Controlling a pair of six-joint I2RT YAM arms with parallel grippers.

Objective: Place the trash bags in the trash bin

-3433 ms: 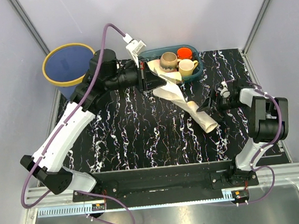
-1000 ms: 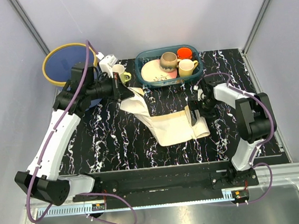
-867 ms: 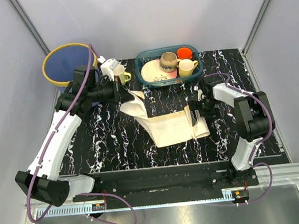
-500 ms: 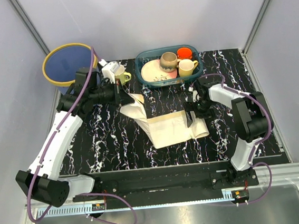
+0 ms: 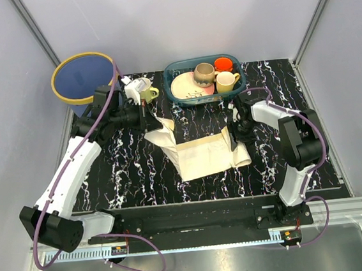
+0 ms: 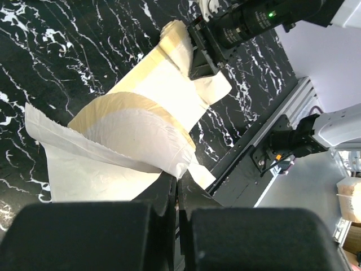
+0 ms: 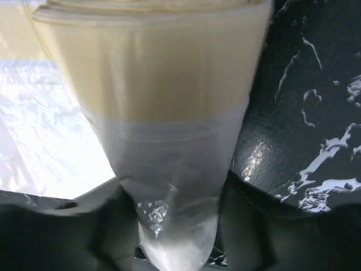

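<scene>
The trash bags lie as a cream-white sheet across the middle of the black table, rolled at the right end. My left gripper is shut on the sheet's left corner; in the left wrist view the film runs into the closed jaws of the left gripper. My right gripper straddles the rolled end. In the right wrist view that roll fills the gap of the right gripper, both fingers against it. The blue, yellow-rimmed trash bin stands at the far left, behind the left arm.
A teal basket at the back holds a cream plate, a tan mug, a yellow mug and an orange cup. Another mug stands on the table just behind the left gripper.
The right gripper's jaws have come in against the roll. The left gripper has drawn the bag corner slightly leftward, and the whole sheet has slid left with it.
</scene>
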